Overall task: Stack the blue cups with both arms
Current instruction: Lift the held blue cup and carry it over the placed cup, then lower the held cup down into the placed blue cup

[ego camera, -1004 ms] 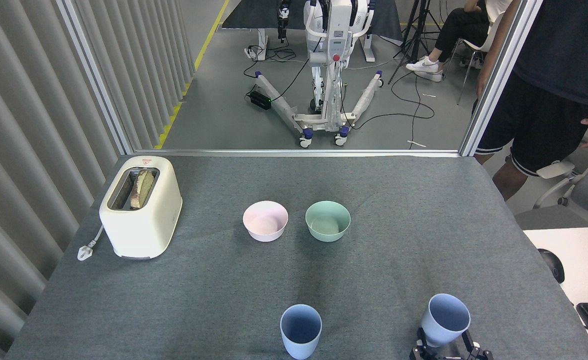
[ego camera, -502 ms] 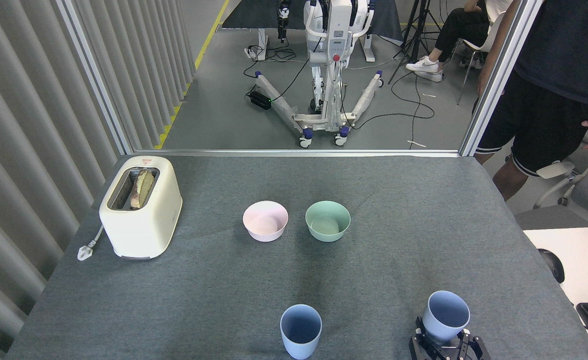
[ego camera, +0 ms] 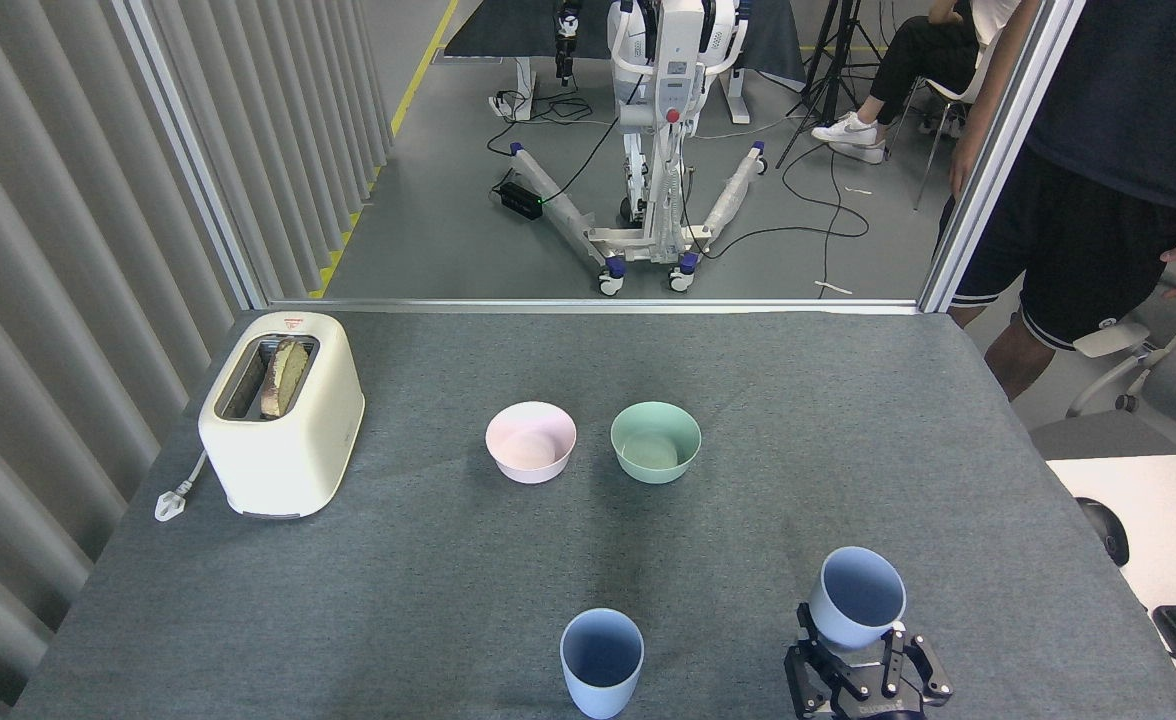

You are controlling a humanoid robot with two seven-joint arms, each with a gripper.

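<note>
On the grey desk (ego camera: pixel 448 600), from left to right: one cream toaster (ego camera: pixel 283 415), one pink bowl (ego camera: pixel 531 441), one mint-green bowl (ego camera: pixel 655 441). Nearer me stand two blue cups. The free cup (ego camera: pixel 602 662) sits upright at the desk's near edge, mouth up. To its right, my right gripper (ego camera: pixel 863 668) is clamped around the base of the held cup (ego camera: pixel 856 597), which tilts slightly leftward. The free cup lies left of my right gripper, so the carry should go leftward. My left gripper is out of view.
</note>
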